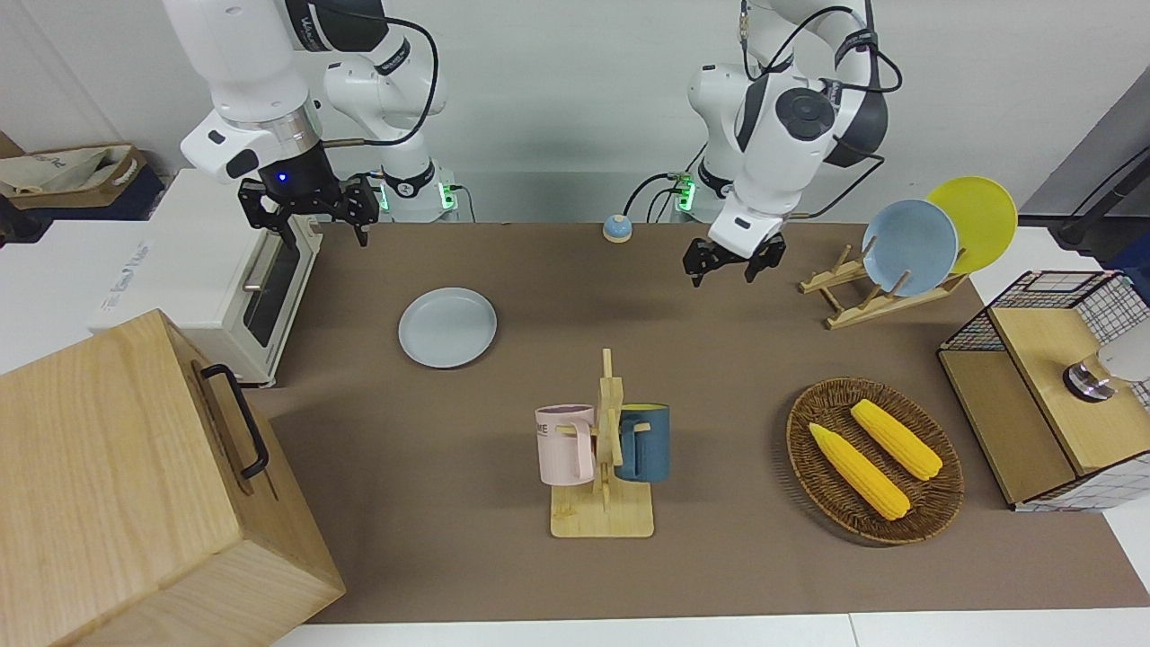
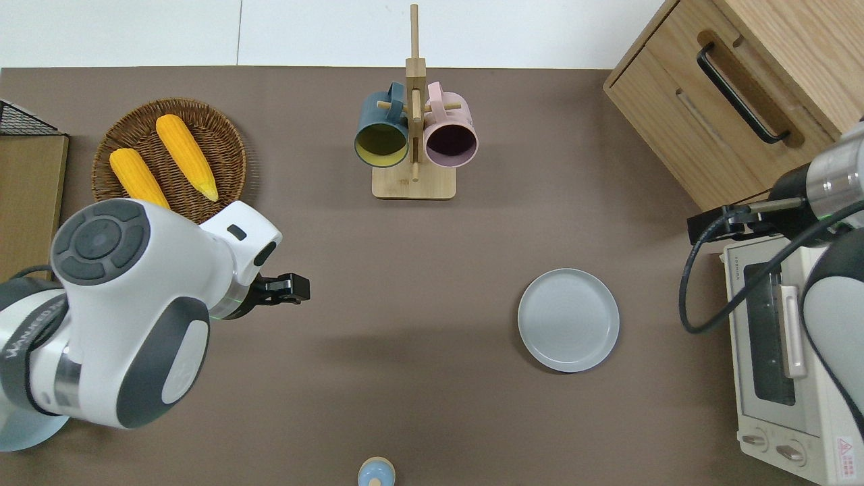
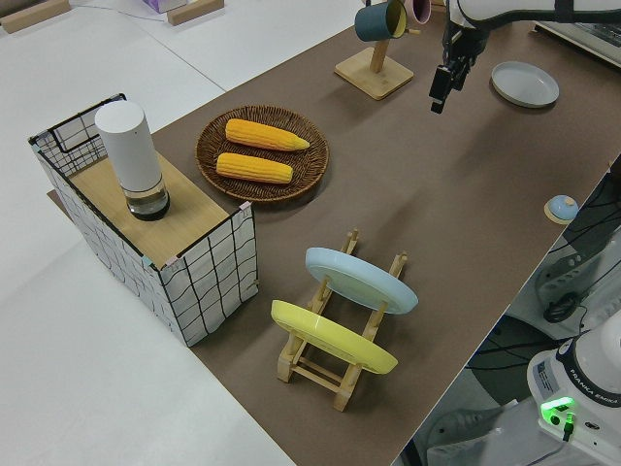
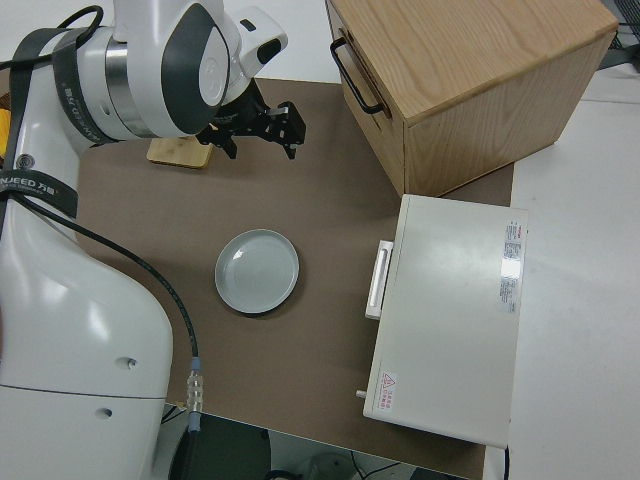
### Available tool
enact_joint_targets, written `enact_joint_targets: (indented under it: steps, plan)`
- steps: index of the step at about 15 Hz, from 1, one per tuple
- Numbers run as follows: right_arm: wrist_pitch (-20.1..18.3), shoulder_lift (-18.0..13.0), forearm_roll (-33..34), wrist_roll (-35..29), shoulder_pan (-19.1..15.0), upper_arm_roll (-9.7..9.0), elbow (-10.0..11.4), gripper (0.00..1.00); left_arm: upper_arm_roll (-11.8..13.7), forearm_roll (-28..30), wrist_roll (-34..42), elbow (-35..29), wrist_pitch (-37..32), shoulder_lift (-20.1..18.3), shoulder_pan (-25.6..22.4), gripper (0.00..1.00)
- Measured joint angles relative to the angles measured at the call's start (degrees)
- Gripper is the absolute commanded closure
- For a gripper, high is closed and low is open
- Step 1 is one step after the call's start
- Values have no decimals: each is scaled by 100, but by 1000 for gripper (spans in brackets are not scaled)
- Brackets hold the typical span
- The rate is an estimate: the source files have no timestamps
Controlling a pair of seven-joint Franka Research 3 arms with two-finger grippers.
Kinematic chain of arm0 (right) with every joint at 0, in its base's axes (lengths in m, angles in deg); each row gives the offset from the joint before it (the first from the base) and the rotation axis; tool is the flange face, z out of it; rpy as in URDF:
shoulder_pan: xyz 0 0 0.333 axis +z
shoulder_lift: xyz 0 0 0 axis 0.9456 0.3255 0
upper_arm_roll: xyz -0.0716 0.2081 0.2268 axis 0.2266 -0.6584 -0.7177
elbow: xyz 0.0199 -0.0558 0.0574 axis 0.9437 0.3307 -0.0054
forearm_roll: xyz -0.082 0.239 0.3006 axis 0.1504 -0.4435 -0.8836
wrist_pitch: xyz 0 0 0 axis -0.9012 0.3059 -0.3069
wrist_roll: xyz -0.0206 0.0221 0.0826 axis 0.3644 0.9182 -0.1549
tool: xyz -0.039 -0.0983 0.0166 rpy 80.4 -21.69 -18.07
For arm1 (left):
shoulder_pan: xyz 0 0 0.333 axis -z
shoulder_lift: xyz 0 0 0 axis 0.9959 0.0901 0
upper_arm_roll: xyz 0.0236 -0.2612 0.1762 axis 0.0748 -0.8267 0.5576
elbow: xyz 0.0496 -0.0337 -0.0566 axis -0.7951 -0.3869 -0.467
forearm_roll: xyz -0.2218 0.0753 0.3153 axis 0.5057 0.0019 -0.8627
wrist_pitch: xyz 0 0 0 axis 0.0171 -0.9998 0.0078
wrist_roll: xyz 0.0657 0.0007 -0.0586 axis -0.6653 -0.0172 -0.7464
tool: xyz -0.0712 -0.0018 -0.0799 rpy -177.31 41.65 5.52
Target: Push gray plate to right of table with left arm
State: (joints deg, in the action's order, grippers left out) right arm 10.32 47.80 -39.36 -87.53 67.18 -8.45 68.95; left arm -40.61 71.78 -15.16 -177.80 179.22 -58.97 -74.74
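Note:
The gray plate (image 1: 447,327) lies flat on the brown table (image 1: 449,539), toward the right arm's end and beside the toaster oven; it also shows in the overhead view (image 2: 568,320), the left side view (image 3: 524,83) and the right side view (image 4: 257,271). My left gripper (image 1: 721,272) is open, empty and up in the air. In the overhead view it (image 2: 291,289) is over bare table between the wicker basket and the plate, well apart from the plate. My right gripper (image 1: 328,235) is open and parked.
A white toaster oven (image 1: 207,270) and a wooden cabinet (image 1: 117,485) stand at the right arm's end. A mug rack (image 1: 602,449) is mid-table. A wicker basket (image 1: 813,490) of corn, a plate rack (image 1: 844,301) and a wire crate (image 1: 1051,395) fill the left arm's end.

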Motion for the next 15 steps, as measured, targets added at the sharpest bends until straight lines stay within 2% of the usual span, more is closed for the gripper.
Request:
enact_joint_targets:
  steps: [3,7,11,15]
  plan:
    - [0,0,0,0,0,0,0,17,2,0,528,97,-206,-183,-376,7]
    - [0,0,0,0,0,0,0,17,71,0,1225,555,-862,-362,-875,7]
    - [0,0,0,0,0,0,0,17,429,-20,1781,864,-1228,-493,-961,7]
    - [0,0,0,0,0,0,0,17,474,-210,1869,912,-1318,-530,-963,7]
